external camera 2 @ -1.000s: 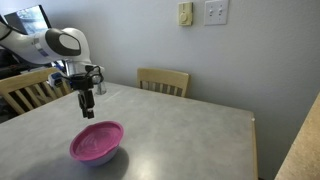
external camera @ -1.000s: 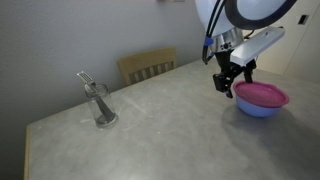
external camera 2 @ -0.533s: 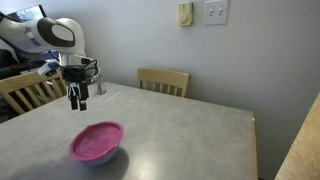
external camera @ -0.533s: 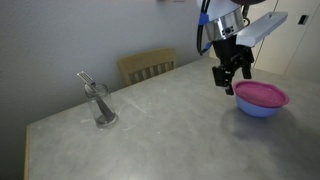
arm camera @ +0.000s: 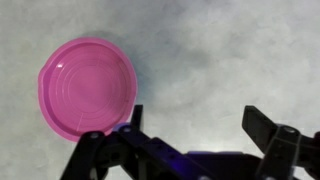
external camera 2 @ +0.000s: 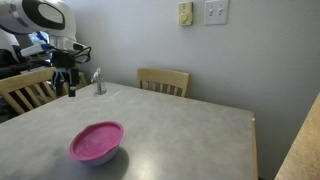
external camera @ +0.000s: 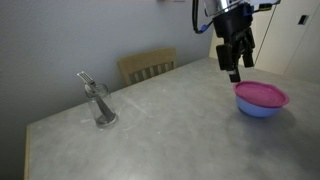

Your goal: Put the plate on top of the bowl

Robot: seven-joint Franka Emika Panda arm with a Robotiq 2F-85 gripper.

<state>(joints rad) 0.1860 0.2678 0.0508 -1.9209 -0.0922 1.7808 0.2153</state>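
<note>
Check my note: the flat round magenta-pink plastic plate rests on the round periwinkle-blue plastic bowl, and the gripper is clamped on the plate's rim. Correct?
Not quite. The flat round magenta-pink plastic plate does rest on the round periwinkle-blue plastic bowl, but the gripper is open and empty, held clear of the plate's rim. The wrist view shows its fingers spread with nothing between them.

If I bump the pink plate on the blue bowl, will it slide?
The plate looks like smooth, light plastic, so it likely slides easily. It only rests on the bowl, covering its rim, so an edge push might tip it.
</note>
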